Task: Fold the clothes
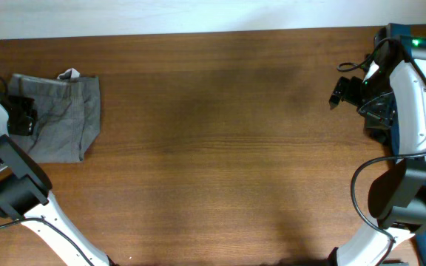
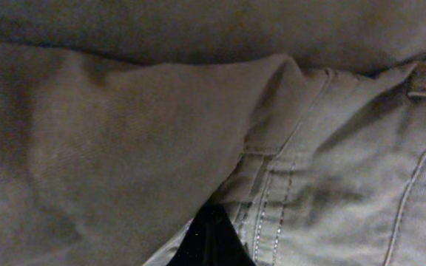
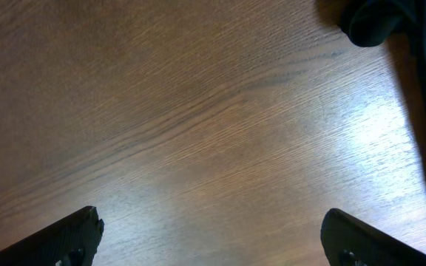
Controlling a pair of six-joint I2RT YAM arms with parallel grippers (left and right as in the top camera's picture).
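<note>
The clothes (image 1: 65, 122) are a mid-grey folded bundle at the far left of the table, with a small white tag (image 1: 70, 74) at the far edge. My left gripper (image 1: 22, 114) sits on the bundle's left side. In the left wrist view the grey cloth (image 2: 124, 148) with stitched seams fills the frame, and the dark fingers (image 2: 211, 244) show as one closed tip with cloth folded around it. My right gripper (image 1: 339, 92) is open and empty at the far right; in the right wrist view its jaws (image 3: 213, 244) hang over bare wood.
The wooden table (image 1: 220, 148) stretches between the two arms. The right arm's base and cables (image 1: 409, 89) stand at the right edge. A dark object (image 3: 372, 22) shows at the top right of the right wrist view.
</note>
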